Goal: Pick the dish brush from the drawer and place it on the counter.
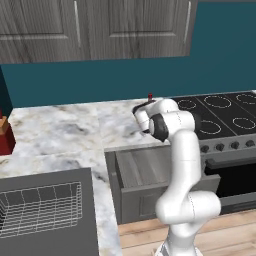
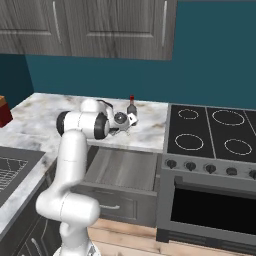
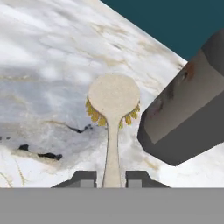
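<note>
Veined white-and-grey marble with brownish flecks covers the table (image 1: 60, 130), under a flat teal wall and panelled grey wood-grain cupboards. Below its front edge the drawer (image 2: 122, 170) stands pulled out, a wide dark grey box with a smooth grey floor, a panelled front and a slim silver bar handle.

Over the marble, the white arm's claw (image 3: 112, 177) is closed narrow on the dish brush (image 3: 113, 109), its two small dark tips pressed to either side of the thin, pale cream stick handle. The brush's flat, round, yellowish-white head points away from the hand, with a fringe of golden bristles beneath it, low over the stone; I cannot tell whether it touches.

Just right of the brush in the hand view looms a blocky dark grey bottle (image 2: 131, 107) with a red cap, standing close by on the table.

At the right sits the black stovetop (image 2: 212, 132) with white ring burners; at the near left, a wire-basket sink (image 1: 40, 210).
</note>
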{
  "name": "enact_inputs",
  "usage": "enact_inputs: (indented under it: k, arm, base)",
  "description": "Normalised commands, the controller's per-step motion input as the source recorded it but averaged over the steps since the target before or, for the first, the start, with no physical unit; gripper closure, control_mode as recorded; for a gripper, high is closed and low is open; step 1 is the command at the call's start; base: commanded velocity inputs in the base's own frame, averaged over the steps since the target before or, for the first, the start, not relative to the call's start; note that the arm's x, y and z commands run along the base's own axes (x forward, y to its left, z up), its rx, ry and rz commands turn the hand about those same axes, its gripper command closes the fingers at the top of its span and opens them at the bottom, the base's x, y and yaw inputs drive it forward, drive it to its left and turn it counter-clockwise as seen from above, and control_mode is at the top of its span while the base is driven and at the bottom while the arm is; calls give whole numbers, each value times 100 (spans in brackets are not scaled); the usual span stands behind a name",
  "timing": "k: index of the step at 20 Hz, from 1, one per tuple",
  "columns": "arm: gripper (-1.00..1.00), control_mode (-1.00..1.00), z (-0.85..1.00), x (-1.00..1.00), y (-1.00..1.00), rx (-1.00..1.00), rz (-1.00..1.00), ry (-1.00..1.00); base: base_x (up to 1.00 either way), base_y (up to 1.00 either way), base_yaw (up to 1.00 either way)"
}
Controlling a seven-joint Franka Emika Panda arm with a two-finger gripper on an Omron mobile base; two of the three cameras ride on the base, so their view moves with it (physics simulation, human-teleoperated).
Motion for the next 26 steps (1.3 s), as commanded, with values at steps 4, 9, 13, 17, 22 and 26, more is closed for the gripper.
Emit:
enact_inputs:
  k: [4, 9, 13, 17, 22, 26]
  arm:
    - [-100, -100, -11, -40, 3, -2, 0, -11]
    - [-100, -100, 15, -43, -4, 0, 2, -23]
    - [-100, -100, 81, -58, -14, 4, 6, -41]
    - [-100, -100, 43, -100, -8, 8, 8, -24]
    - [-100, -100, -2, -100, 1, 3, 4, 5]
    - [-100, -100, -13, -100, 13, 0, 5, 36]
  base:
    - [0, 0, 0]
    - [0, 0, 0]
    - [0, 0, 0]
    - [0, 0, 0]
    - [0, 0, 0]
    - [0, 0, 0]
